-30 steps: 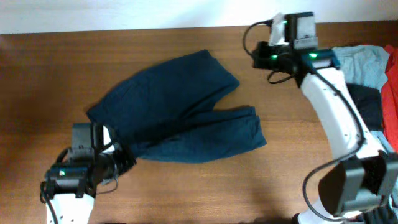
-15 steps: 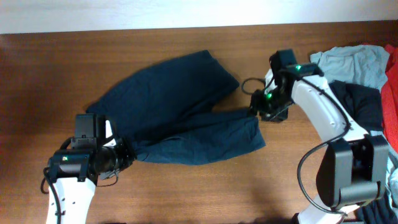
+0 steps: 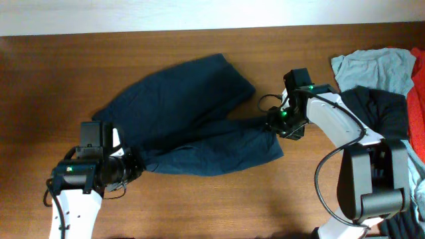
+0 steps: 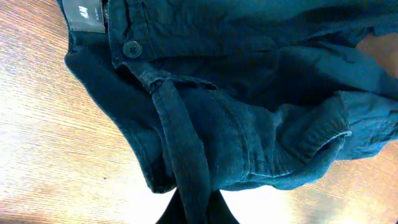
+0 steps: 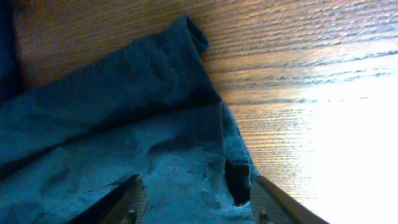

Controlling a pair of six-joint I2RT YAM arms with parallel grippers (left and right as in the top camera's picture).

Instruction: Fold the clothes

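My left gripper (image 3: 133, 167) pinches the shorts (image 3: 192, 113) near the waist; I'd sink the open right gripper (image 5: 196, 200) fully over the leg hem (image 5: 202, 87) before closing.

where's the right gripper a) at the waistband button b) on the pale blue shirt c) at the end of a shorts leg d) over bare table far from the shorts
C: the right gripper sits open at a leg hem of the shorts.
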